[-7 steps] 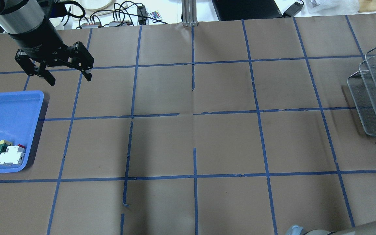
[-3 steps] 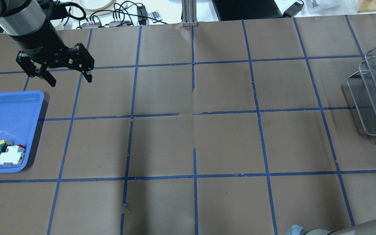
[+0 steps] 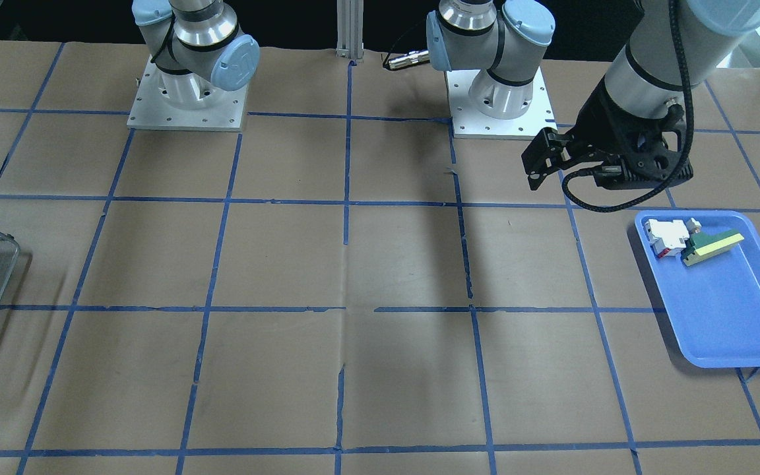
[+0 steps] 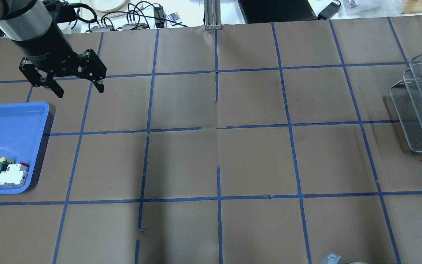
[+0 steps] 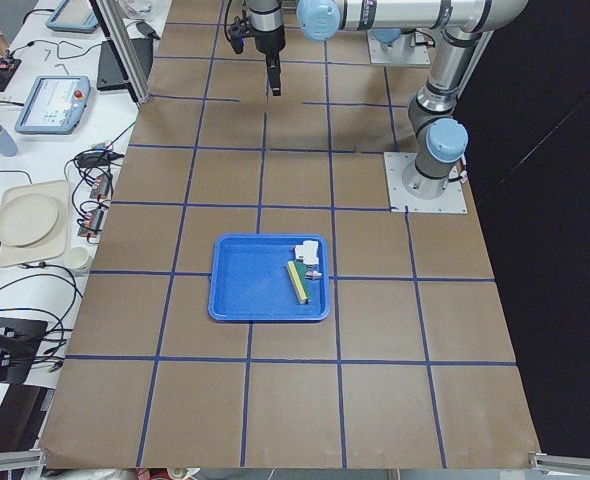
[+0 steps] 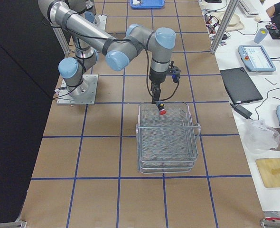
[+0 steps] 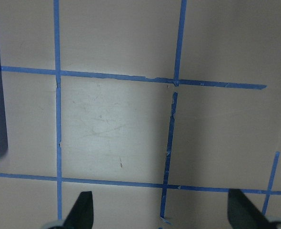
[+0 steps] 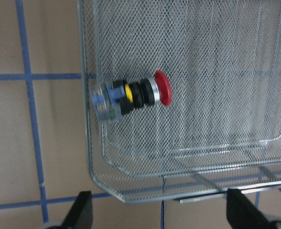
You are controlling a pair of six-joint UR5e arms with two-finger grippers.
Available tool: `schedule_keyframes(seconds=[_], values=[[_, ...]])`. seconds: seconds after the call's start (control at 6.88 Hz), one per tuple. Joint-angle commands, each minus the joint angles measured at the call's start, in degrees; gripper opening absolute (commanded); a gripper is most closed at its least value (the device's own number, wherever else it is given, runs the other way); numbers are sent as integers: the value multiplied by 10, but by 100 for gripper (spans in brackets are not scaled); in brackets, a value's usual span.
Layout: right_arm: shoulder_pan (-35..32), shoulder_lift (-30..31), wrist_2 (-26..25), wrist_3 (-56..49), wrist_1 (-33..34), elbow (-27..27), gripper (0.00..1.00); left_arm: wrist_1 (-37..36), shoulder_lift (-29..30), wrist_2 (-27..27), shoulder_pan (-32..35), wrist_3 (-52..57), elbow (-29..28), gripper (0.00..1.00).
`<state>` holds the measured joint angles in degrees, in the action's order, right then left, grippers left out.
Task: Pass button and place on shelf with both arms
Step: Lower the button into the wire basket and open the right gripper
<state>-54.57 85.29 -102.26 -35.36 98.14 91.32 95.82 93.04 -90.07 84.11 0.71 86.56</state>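
Plastic and metal construction is being judged for the button (image 8: 131,98): light, rigid, smooth-capped and liable to roll. Hold is best being taken across the black collar behind the cap. A red mushroom cap, silver ring, yellow band and blue-and-clear rear block are being noted. It is being seen on its side over the top tier of the wire-mesh shelf (image 8: 226,62), near the rim. The right gripper (image 8: 160,212) is being held wide apart, empty, and the left gripper (image 4: 79,91) likewise, near the blue tray (image 4: 13,124).
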Motion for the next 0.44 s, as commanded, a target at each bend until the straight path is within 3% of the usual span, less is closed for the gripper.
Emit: schedule_keyframes(seconds=[0.0,0.29], values=[[-2,53,5,6,-84,4,99,-2,3,-2,0,0,-2,100],[-8,90,100,47,-102,4,100,-5,1,-3,0,2,-2,100]])
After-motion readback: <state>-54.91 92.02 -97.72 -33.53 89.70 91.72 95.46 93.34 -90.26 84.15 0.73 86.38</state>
